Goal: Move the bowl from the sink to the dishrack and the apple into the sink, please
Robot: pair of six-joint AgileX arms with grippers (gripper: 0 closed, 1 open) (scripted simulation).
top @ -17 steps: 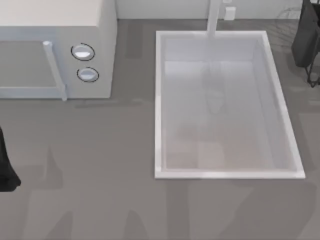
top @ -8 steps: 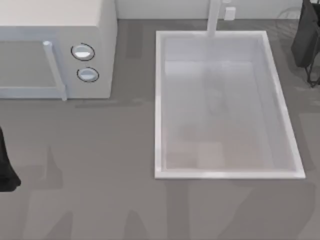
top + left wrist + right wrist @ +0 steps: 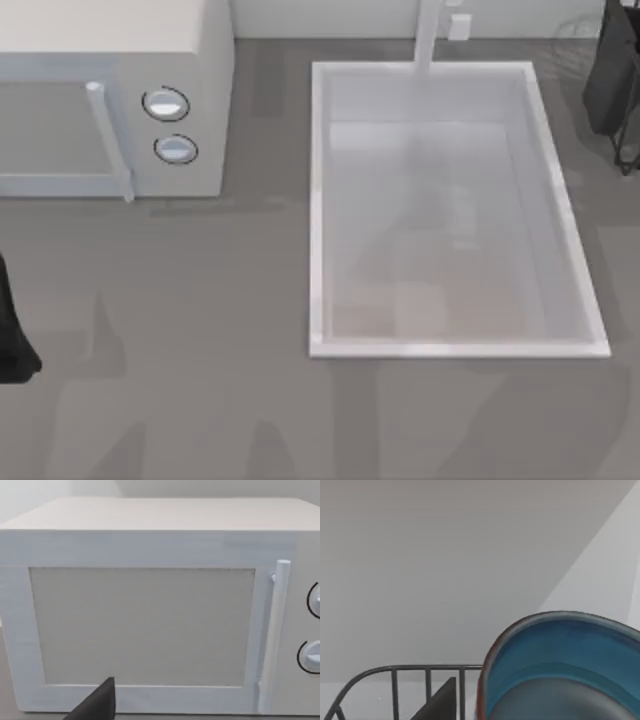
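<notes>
The step in hand looks like seating the bowl (image 3: 570,650) in the dishrack (image 3: 395,669). The sink (image 3: 318,200), just right of the table's centre, has a bare white basin. The right arm (image 3: 612,75) is out at the table's 2 o'clock corner, where thin wire shows beneath it.

In the right wrist view the blue bowl with its reddish-brown rim sits very close to the camera. It is tipped so the glossy inside faces the lens, and it rises above the rack's curved top rail. A dark part of the right hand (image 3: 445,700) lies just beside the rim, on the rack side. I cannot tell whether that hand is pinching the rim or has let go, nor whether the bowl already rests on the wires.

To finish well, I would bring the bowl down slowly until the wires take its weight, keeping the rim inside the top rail rather than over it. A deep, glossy bowl may roll or slide if it is let go while tilted. The hand should part only when the bowl is steady, then lift straight away so as not to snag the rail.

The left arm (image 3: 12,330) is parked at the table's 8 o'clock edge. Its left hand (image 3: 97,705) faces the white microwave (image 3: 120,100) at 10 o'clock, and I cannot tell its state. The apple comes after.
</notes>
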